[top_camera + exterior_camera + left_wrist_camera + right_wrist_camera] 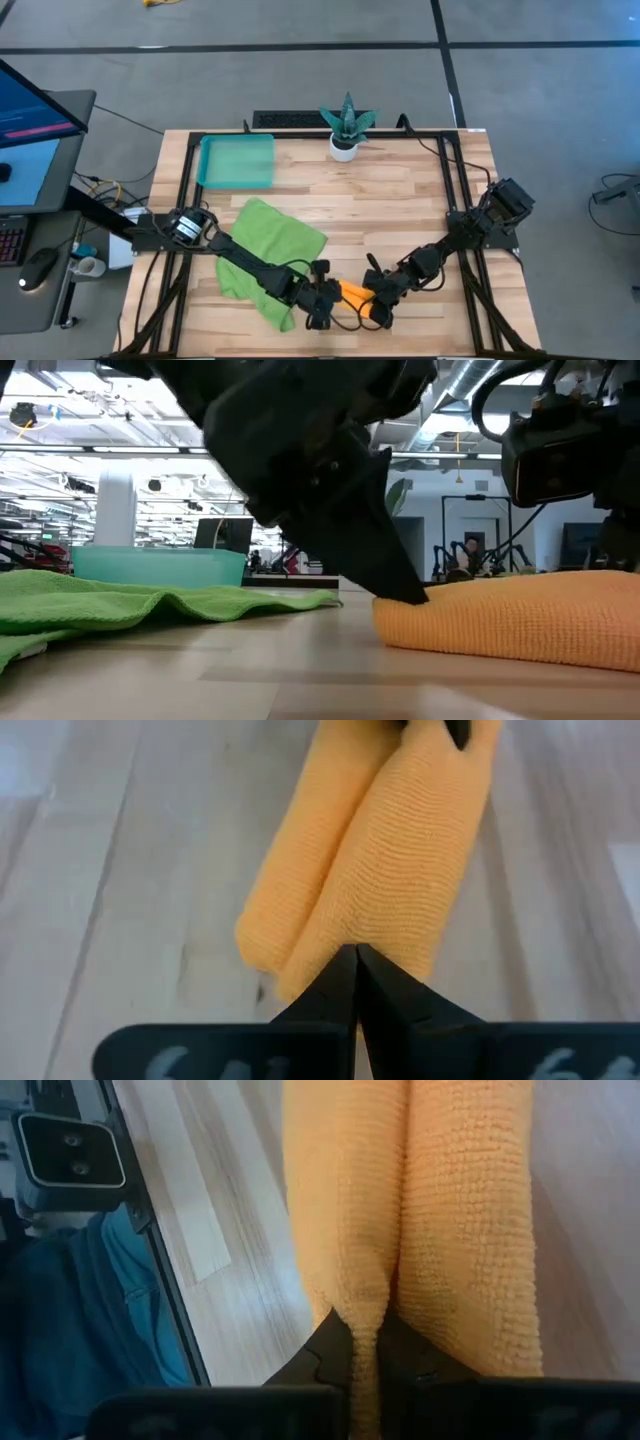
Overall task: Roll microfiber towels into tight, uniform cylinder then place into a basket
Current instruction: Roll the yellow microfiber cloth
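The orange towel (352,293) lies rolled and folded near the table's front edge, with a lengthwise groove between two bulges (370,850). My left gripper (322,303) is shut with its tips at the roll's left end. My right gripper (380,303) is shut on the roll's right end. The lime green towel (270,255) lies loosely spread and rumpled on the table to the left, partly under my left arm. The teal basket (237,162) rests flat on the table at the far left. My left gripper sets its shut fingertips (356,960) against the left end of the orange roll (340,935), slanting down from the table's left. Whether any cloth lies between the tips, I cannot tell. The roll lies on the table. My right gripper pinches a ridge of orange cloth (365,1325) between its two fingers at the roll's right end, where the groove runs. The fingers slant down and lie along the roll. The towel rests on the table (520,620).
A small white pot with a green spiky plant (346,128) stands at the far edge, right of the basket. Black frame rails (455,180) run along the table's sides. Bare wood lies between the towels and the plant.
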Tool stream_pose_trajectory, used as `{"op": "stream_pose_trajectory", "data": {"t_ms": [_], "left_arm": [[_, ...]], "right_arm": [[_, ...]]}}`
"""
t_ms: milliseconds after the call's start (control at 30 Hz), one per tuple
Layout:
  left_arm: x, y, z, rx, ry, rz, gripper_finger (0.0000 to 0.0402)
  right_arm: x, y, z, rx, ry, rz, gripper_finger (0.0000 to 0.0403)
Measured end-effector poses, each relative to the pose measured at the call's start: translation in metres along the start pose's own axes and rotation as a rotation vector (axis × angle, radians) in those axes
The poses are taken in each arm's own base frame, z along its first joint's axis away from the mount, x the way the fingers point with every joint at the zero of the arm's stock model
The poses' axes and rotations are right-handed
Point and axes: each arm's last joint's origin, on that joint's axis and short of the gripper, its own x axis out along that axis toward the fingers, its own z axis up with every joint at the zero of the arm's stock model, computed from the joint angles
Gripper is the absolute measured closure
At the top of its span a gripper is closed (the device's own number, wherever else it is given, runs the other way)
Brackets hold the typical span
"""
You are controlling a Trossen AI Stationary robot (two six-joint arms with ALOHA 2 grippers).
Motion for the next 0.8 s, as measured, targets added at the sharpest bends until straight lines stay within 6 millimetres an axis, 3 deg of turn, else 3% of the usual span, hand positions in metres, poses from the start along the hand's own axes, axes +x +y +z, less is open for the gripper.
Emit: {"op": "stream_pose_trajectory", "data": {"t_ms": [367,800], "left_arm": [[0.0067,0.0001,-0.0048,-0.055,0.046,-0.054,0.0401],[0.0081,0.0009,-0.0069,-0.116,0.073,-0.073,0.0401]], "right_arm": [[0.0,0.0005,0.0015,0.023,0.01,0.021,0.0349],[-0.0032,0.0028,0.0028,0.009,0.041,0.057,0.0226]]}}
